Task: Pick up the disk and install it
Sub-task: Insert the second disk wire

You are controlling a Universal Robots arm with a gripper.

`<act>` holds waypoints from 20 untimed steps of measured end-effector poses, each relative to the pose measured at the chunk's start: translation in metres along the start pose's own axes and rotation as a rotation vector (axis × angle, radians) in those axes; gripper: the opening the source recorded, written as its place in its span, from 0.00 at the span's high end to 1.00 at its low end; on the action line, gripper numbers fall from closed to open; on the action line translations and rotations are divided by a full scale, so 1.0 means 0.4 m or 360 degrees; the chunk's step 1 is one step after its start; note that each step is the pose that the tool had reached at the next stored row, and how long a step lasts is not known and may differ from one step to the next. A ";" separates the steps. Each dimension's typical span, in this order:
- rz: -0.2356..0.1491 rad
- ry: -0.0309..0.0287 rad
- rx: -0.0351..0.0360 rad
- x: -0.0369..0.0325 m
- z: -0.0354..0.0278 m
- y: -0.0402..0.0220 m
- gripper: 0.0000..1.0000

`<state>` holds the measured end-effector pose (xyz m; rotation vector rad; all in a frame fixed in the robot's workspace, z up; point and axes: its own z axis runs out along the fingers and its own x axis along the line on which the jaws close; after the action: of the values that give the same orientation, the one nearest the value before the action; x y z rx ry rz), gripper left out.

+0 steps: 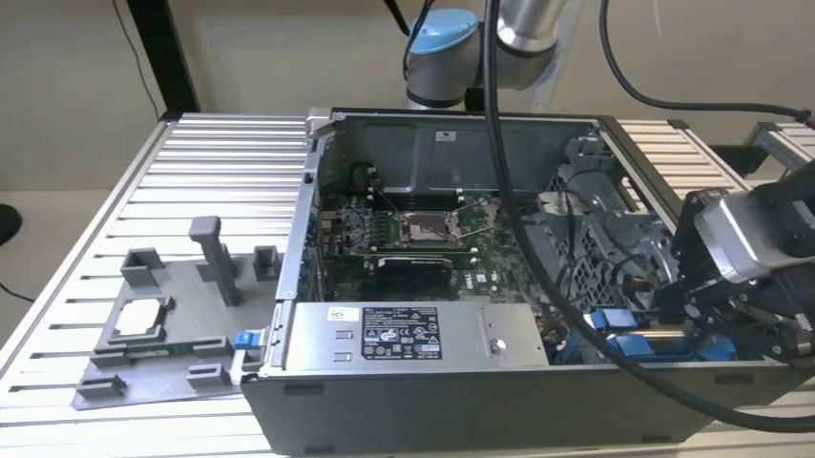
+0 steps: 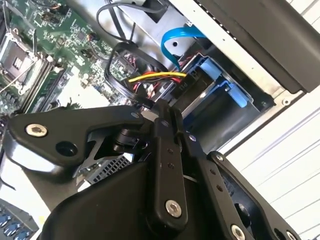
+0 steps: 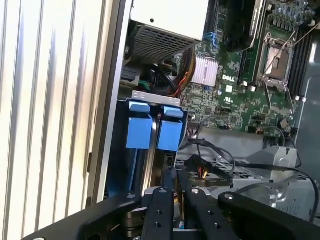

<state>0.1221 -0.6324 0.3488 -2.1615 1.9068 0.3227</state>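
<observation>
The gripper (image 1: 681, 315) is positioned inside the open computer case (image 1: 446, 129), at the drive bay beside the power supply (image 1: 414, 336). Its fingers (image 2: 167, 150) are pressed together, apparently pushing against the disk. The disk (image 2: 197, 92), framed by its blue bracket (image 2: 227, 82), sits in the bay. 2 blue bracket tabs (image 3: 152, 127) protrude, suggesting seating is nearly complete.

Green motherboard (image 1: 407, 234), blue bracket tabs (image 3: 152, 125), black hand (image 3: 175, 200) (yellow-red wires (image 2: 157, 76), perhaps orange).
</observation>
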 end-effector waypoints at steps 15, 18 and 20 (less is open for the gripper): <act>-0.0007 0.02575 0.0028 -0.020 0.002 0.011 1.00; -0.0012 0.02623 0.0047 -0.042 0.006 0.011 1.00; -0.0018 0.02650 0.0069 -0.057 0.011 0.011 1.00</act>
<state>0.1148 -0.6102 0.3517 -2.2321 1.9667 0.1004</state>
